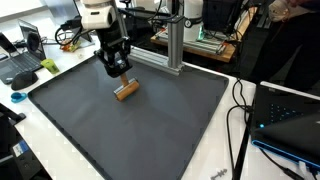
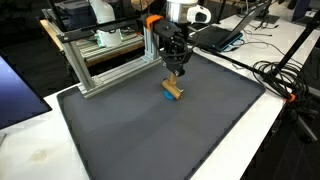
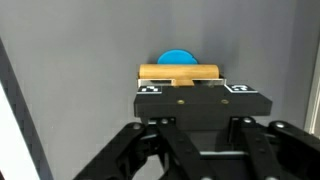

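pincer: my pincer points down over the mat. The jaws are drawn in close, not spread, and look pinched on the wooden roller at the very tips.
roller: the wooden roller is short and sits tilted, right under my tips. In the wrist view it lies crosswise just past my fingertips.
blue bit: a blue round piece shows behind the roller in the wrist view. I cannot tell whether it is part of the roller or separate.
where: the far part of the dark mat, near the metal frame that stands along the far edge.
contact with mat: I cannot tell whether the roller rests on the mat or hangs just clear of it.
around: cables lie off the right edge of the mat and a laptop sits far left. Both are well apart from the roller.
risk, slip: my hold looks shallow, with only the tips on the wood. A quick move or a wrist tilt could let the roller swivel or drop out.
risk, drag: if the roller's low end is on the mat, moving sideways would scrape it and twist it in my jaws.
risk, frame: the frame is close on the far side. A swing that way could knock the roller or my wrist against a post.
risk, blue piece: if it is loose, it could roll off or get left behind when the roller moves.
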